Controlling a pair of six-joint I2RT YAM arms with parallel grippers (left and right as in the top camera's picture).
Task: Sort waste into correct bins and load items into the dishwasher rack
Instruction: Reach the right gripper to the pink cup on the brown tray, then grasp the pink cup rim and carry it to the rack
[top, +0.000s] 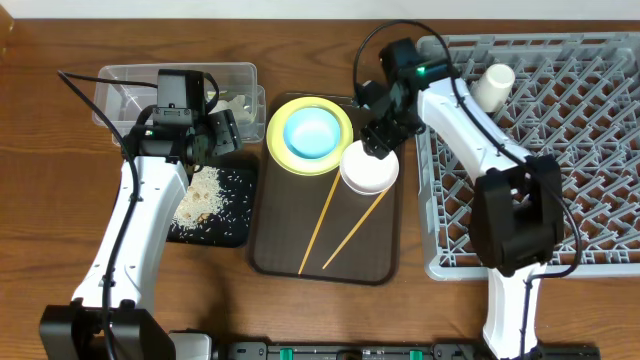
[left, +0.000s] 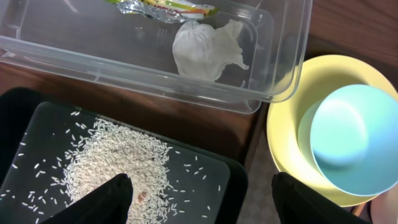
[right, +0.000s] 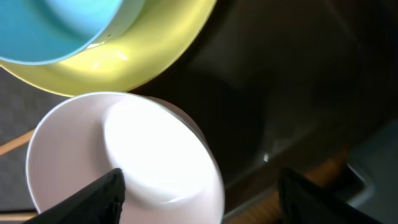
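My left gripper (top: 220, 135) (left: 202, 205) hangs open over the black tray (top: 235, 185) (left: 233, 180), which holds a heap of rice (top: 200, 197) (left: 115, 162); nothing sits between its fingers. Behind the black tray, the clear tub (top: 120, 85) (left: 283, 68) holds the white tissue (left: 205, 50) and the snack wrapper (left: 168, 7). My right gripper (top: 378, 138) (right: 199, 202) is open and straddles the rim of a white bowl (top: 368, 168) (right: 124, 155), one finger inside and one outside, clear of the rim. The light-blue bowl (top: 310, 130) (left: 354, 137) (right: 56, 25) rests on the yellow plate (top: 340, 115) (left: 286, 130) (right: 143, 62). Two chopsticks (top: 320, 225) lie beside the white bowl.
The plate, bowls and chopsticks rest on a dark-brown serving tray (top: 285, 245) between the black tray and the grey dishwasher rack (top: 580, 150). A pale cup (top: 492, 87) stands in the rack's far left part. My right arm crosses over the rack's left side.
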